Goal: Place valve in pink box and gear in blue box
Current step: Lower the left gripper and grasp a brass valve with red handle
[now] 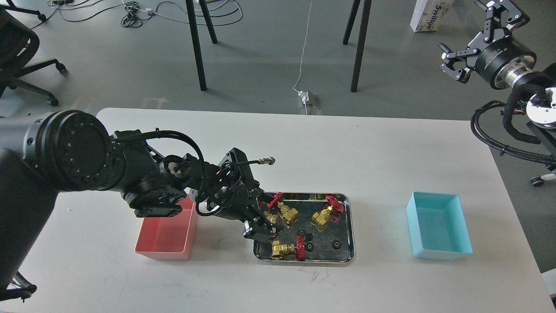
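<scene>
Several gold-brass valves with red handwheels lie in a shiny steel tray [352, 226] at mid-table: one at its back [287, 213], one to the right [325, 214], one at the front [284, 249]. Four black gears [307, 237] [309, 247] [335, 244] lie among them. My left gripper [262, 227] is low over the tray's left edge, its dark fingers around a fourth valve [270, 217]; the grip is unclear. The pink box [167, 254] stands left of the tray, partly under my left arm. The blue box [438, 254] stands to the right. My right gripper [464, 28] is open and empty, raised beyond the table's far right corner.
My bulky left arm [143, 182] spans the table's left half over the pink box. A cable plug [269, 161] sticks out behind the left wrist. Beyond the table are table legs, floor cables, a cardboard carton [428, 15] and an office chair [21, 52].
</scene>
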